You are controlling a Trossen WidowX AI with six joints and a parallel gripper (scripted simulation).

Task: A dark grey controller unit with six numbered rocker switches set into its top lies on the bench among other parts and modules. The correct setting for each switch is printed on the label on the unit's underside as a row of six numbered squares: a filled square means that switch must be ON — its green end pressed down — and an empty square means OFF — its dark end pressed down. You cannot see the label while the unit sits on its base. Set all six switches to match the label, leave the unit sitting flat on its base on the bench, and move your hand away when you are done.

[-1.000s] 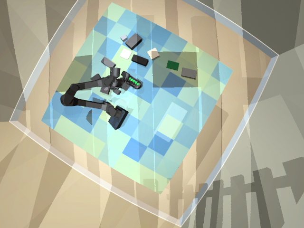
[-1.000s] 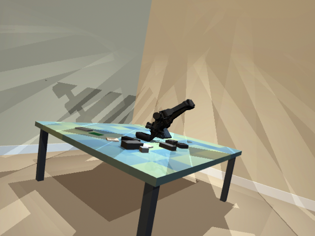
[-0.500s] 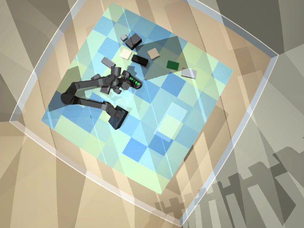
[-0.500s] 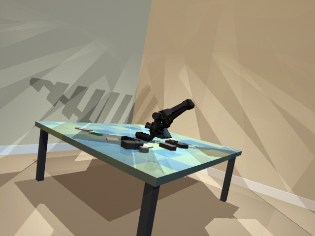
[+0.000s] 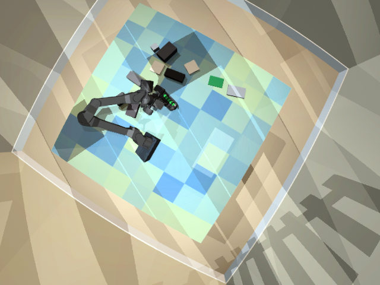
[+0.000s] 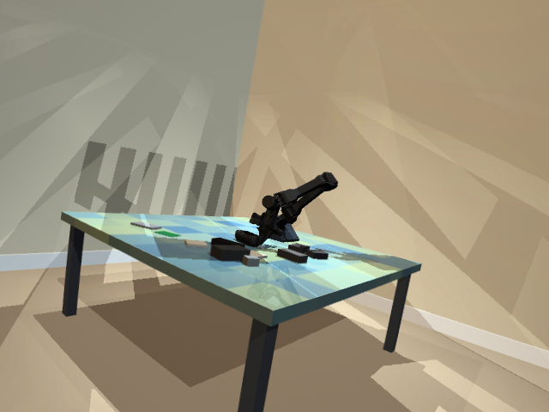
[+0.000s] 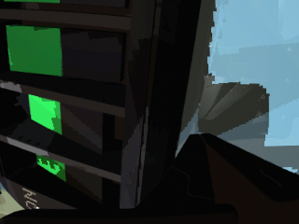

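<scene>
The dark grey controller unit (image 5: 170, 103) (image 6: 244, 236) (image 7: 145, 103) lies on the bench with its switches facing up. A row of green switch ends shows on its top. In the wrist view the green ends sit on the left of the rockers, at differing angles and widths, with an ON marking at lower left. The top of the row is out of that view. My gripper (image 5: 160, 103) (image 7: 198, 144) is shut and empty, low beside the unit's long side. I cannot tell whether it touches the unit. The underside label is hidden.
Behind the unit are a black block (image 5: 174, 75), a large dark box (image 5: 167, 51) (image 6: 228, 251), a small grey cube (image 5: 155, 47) (image 6: 250, 260) and two beige tiles. A green plate (image 5: 215, 81) (image 6: 167, 233) and a pale grey plate (image 5: 236, 91) lie farther off. Dark blocks (image 5: 132, 110) lie near the arm.
</scene>
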